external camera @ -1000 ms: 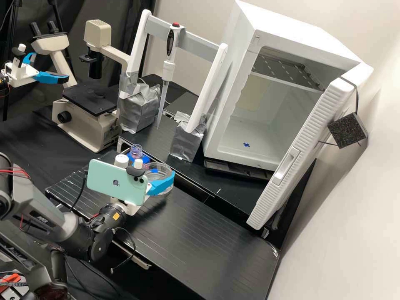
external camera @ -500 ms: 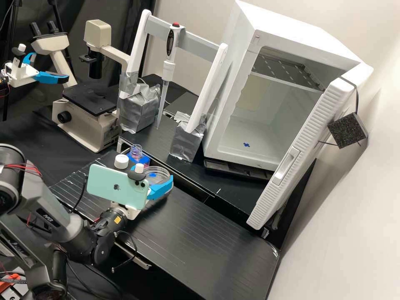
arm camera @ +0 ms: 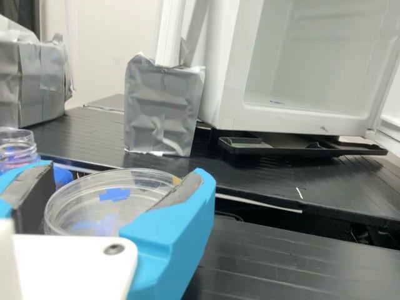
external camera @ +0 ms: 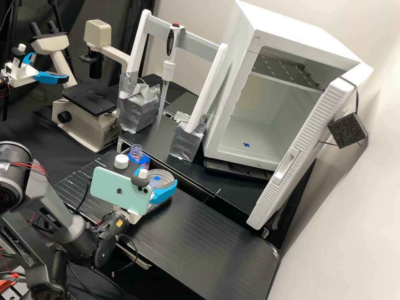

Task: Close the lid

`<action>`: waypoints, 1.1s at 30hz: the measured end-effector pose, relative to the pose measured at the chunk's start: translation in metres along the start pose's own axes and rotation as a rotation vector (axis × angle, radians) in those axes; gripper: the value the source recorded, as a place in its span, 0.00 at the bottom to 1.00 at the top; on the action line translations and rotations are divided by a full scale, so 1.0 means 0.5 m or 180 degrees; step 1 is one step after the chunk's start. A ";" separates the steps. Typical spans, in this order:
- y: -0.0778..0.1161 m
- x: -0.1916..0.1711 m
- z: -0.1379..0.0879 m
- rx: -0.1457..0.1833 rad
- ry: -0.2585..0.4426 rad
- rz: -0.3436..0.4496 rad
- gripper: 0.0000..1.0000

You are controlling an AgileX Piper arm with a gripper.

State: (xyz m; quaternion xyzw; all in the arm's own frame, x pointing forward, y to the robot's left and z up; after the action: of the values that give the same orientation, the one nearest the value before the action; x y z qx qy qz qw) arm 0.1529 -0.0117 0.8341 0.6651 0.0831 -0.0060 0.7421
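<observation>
On the front bench in the high view, my gripper (external camera: 156, 176) has its blue fingers on opposite sides of a clear round dish lid (external camera: 166, 178). A blue mark shows on it. From the wrist, the gripper (arm camera: 125, 172) is shut on the clear lid (arm camera: 145, 195), one pad against each side of its rim. A second blue patch (arm camera: 94, 224) shows through the clear plastic. How the lid sits on the dish base below is hidden by the fingers and the lid wall.
Behind the fingers stand an uncapped bottle (external camera: 136, 153) in a blue holder and a white cap (external camera: 121, 161). Farther back are a pipette (external camera: 168, 68) on its frame, a microscope (external camera: 89, 100) and a white incubator (external camera: 250, 137) with its door ajar.
My gripper has come down and slightly toward the bench's front, then a little to the right. The clear lid with its blue mark has travelled along between the fingers.
</observation>
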 end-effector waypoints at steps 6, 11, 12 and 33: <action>-0.004 0.009 0.009 0.0043 -0.0060 0.0024 1.00; -0.005 0.011 0.011 0.0047 -0.0077 0.0032 1.00; -0.004 0.011 0.012 0.0050 -0.0082 0.0039 1.00; 0.032 -0.048 -0.074 -0.0320 0.0180 0.0371 1.00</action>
State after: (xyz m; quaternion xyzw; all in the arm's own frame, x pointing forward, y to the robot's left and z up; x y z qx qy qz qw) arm 0.1266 0.0243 0.8492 0.6306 0.0654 0.0602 0.7710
